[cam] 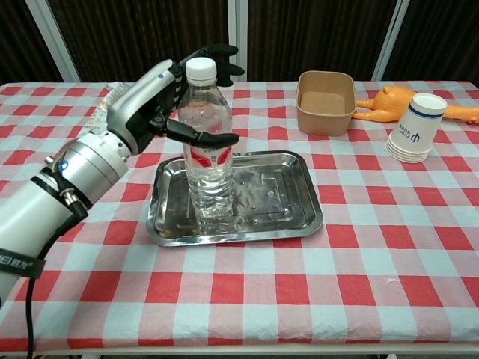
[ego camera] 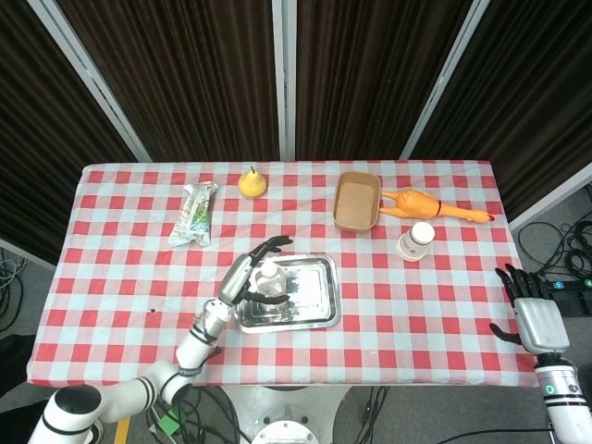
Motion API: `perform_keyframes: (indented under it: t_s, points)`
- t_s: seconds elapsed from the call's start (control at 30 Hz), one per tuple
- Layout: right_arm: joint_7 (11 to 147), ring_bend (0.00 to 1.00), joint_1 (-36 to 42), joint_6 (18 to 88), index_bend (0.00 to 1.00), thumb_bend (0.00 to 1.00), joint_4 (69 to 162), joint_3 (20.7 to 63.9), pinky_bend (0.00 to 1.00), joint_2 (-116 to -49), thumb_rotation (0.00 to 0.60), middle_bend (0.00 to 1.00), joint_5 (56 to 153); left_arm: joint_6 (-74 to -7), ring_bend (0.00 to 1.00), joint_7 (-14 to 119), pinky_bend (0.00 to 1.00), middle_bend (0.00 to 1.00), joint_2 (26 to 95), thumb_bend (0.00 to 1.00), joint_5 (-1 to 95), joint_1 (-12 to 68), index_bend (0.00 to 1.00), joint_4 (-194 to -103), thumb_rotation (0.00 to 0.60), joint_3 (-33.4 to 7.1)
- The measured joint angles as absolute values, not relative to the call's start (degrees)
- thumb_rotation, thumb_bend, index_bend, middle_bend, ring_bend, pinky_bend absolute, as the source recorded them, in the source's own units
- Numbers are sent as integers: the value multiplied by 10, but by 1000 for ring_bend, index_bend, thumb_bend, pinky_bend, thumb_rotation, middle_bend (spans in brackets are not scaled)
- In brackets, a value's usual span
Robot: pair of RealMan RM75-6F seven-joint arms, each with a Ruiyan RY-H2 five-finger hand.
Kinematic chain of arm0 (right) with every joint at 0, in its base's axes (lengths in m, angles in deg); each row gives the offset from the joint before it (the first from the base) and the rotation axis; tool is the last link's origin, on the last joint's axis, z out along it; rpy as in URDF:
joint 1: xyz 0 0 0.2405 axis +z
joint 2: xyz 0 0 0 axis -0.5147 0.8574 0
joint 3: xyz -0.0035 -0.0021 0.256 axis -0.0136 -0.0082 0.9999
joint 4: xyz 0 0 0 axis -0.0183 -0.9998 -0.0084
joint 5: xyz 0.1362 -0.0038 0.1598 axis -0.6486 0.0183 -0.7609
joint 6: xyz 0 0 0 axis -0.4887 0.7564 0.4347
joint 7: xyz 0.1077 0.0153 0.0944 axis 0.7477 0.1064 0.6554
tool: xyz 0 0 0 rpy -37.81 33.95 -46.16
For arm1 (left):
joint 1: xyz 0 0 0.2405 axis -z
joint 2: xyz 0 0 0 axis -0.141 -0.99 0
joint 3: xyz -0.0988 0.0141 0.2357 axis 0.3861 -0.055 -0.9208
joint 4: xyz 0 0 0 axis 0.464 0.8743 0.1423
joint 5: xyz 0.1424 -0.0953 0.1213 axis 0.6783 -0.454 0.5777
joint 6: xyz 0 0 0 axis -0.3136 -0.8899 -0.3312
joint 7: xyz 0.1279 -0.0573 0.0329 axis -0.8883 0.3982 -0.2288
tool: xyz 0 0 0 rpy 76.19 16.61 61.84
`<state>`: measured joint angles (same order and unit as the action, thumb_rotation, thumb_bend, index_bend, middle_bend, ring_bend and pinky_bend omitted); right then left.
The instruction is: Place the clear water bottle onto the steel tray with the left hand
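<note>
The bottle (cam: 206, 149) stands upright, long axis vertical, cap up, on the left part of the tray (cam: 288, 202); left hand (cam: 161, 90) released, fingers spread around it; right hand (ego camera: 529, 310) open at lower right; checked tablecloth (cam: 389, 247); dark curtains (ego camera: 370, 74) behind.

Head view high above whole table (ego camera: 111, 305); chest view low, near, frontal; shared: steel tray (cam: 299, 217).

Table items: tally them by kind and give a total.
Bottles: 1, clear water bottle
Trays: 1, steel tray
Paper containers: 2, brown bowl, cup stack
Fruit: 1, pear
Toys: 1, rubber chicken
Packets: 1, snack bag
Total: 7
</note>
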<state>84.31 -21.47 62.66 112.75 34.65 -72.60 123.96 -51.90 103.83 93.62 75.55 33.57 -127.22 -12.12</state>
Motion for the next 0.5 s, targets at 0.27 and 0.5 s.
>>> perform_keyframes:
  t_s: [0.27, 0.5]
  points:
    - [849, 0, -215, 630, 0, 108, 1126, 347, 0, -730, 600, 1, 1243, -509, 199, 996, 242, 273, 875, 0, 739, 343, 174, -1406, 600, -90]
    - [855, 0, -216, 636, 0, 108, 1124, 347, 0, -731, 600, 1, 1246, -502, 199, 918, 241, 273, 774, 0, 722, 344, 174, -1574, 600, -46]
